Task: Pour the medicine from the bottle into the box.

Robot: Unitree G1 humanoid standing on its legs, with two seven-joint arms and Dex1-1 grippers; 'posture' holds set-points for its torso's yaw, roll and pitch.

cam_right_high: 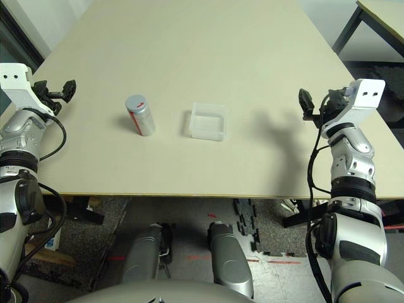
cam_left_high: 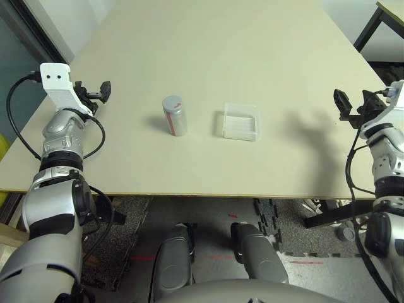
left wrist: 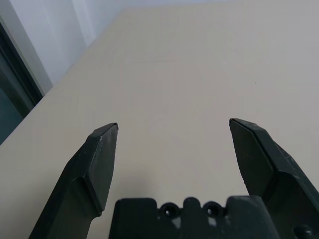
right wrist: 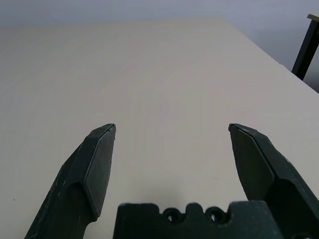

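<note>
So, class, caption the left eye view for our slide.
A capped silver bottle stands beside a clear, shallow box on a pale table, between two open grippers.

The bottle stands on the table left of centre, with the box to its right, apart.

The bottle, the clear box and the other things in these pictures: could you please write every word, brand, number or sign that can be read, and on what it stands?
No words, brands or numbers can be read.
Bottle: a red marking on its side, too small to read.
Bottle's cap: a small red mark, too small to read.
Box: no text can be made out.
</note>
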